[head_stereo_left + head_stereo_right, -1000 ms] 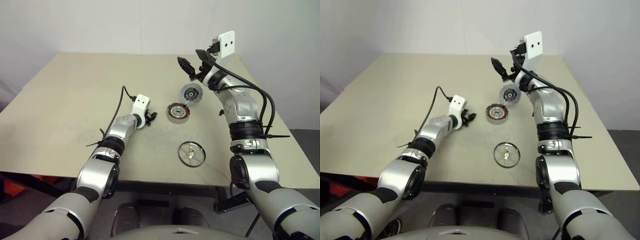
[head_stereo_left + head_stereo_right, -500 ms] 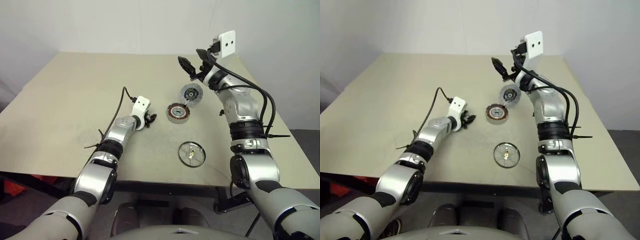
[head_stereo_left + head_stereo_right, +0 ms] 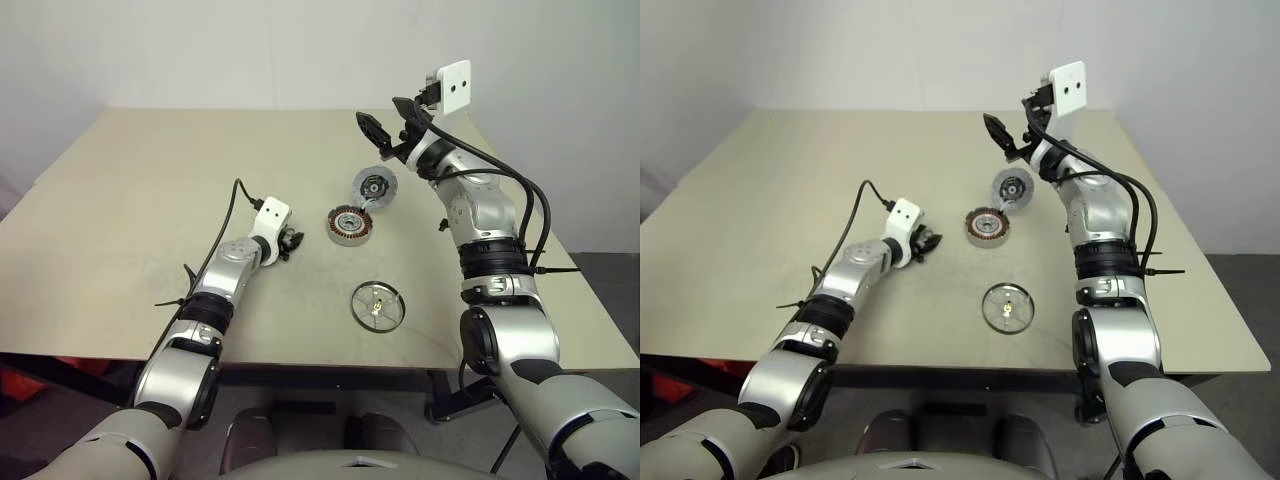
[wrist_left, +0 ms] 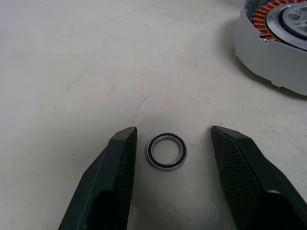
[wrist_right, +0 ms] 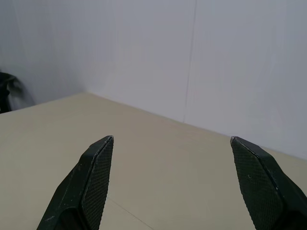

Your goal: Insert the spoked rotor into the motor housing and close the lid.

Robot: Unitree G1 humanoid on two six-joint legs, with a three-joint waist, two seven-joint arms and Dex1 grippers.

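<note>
The motor housing (image 3: 350,225), a short grey drum with copper windings, stands mid-table and also shows in the left wrist view (image 4: 268,52). Just behind it to the right is the lid (image 3: 373,186), a silver-white disc. The spoked rotor (image 3: 378,305), a dark-rimmed wheel, lies flat nearer the front edge. My left gripper (image 3: 292,240) is low over the table to the left of the housing, open, its fingers (image 4: 120,163) on either side of a small loose metal ring (image 4: 167,151) without touching it. My right gripper (image 3: 388,125) is raised above the lid, open and empty (image 5: 171,139).
The beige table (image 3: 150,200) stretches wide to the left and behind the parts. A black cable (image 3: 235,205) runs from the left wrist along the arm. The right edge of the table lies close beside the right arm.
My left gripper has drawn back a little from the housing, toward me and to the left. The view has shifted slightly. The right arm has not moved.
</note>
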